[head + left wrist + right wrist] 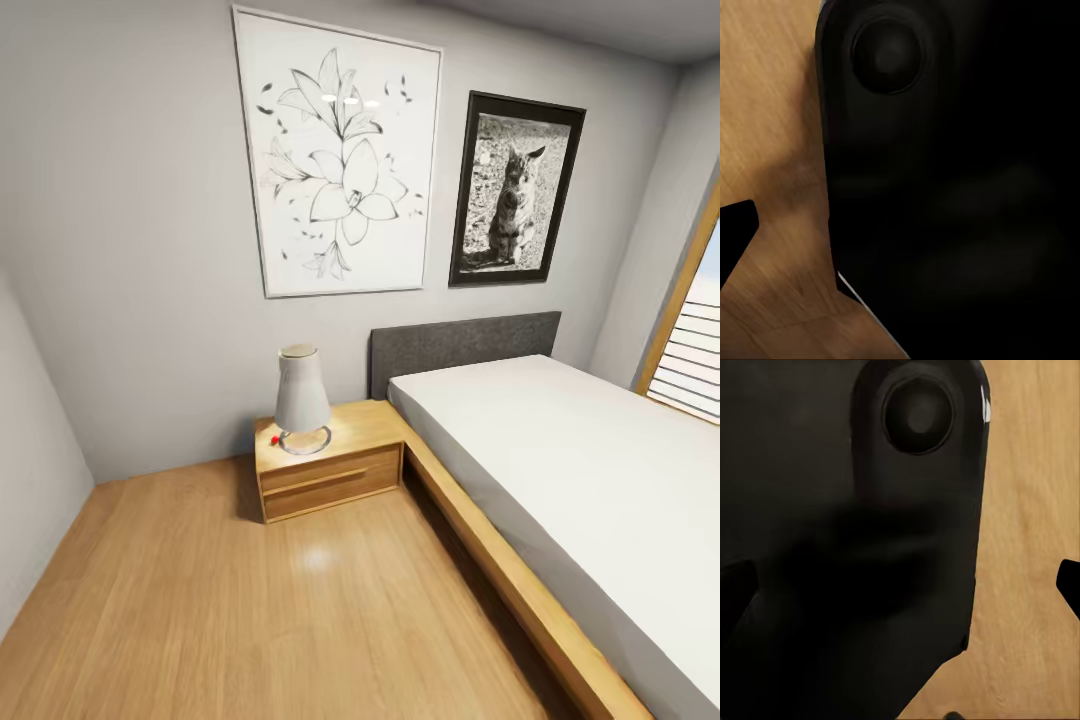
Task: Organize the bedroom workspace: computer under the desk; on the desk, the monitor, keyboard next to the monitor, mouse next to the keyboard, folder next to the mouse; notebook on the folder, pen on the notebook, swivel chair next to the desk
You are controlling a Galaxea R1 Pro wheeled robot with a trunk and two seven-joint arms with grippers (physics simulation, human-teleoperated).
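The desk, monitor, keyboard, mouse, folder, notebook, pen, computer and swivel chair are out of view. The head view faces a bedroom corner with a bed [560, 470] and a nightstand [330, 465]. In the left wrist view, my left gripper [900, 232] hangs beside a black part of the robot's body [960, 187] over the wood floor [772, 112]. One dark fingertip [735, 232] sits at the frame's edge. In the right wrist view, my right gripper [900, 585] has its fingertips [1069, 585] far apart with nothing held, and the black body [855, 547] lies behind.
A white lamp [301, 398] stands on the low light-wood nightstand against the grey wall. The bed's wooden frame [520, 590] runs along the right, with a grey headboard [460, 345]. Two framed pictures [340, 150] hang above. A window [695, 340] is at far right. Wood floor [250, 620] spreads ahead.
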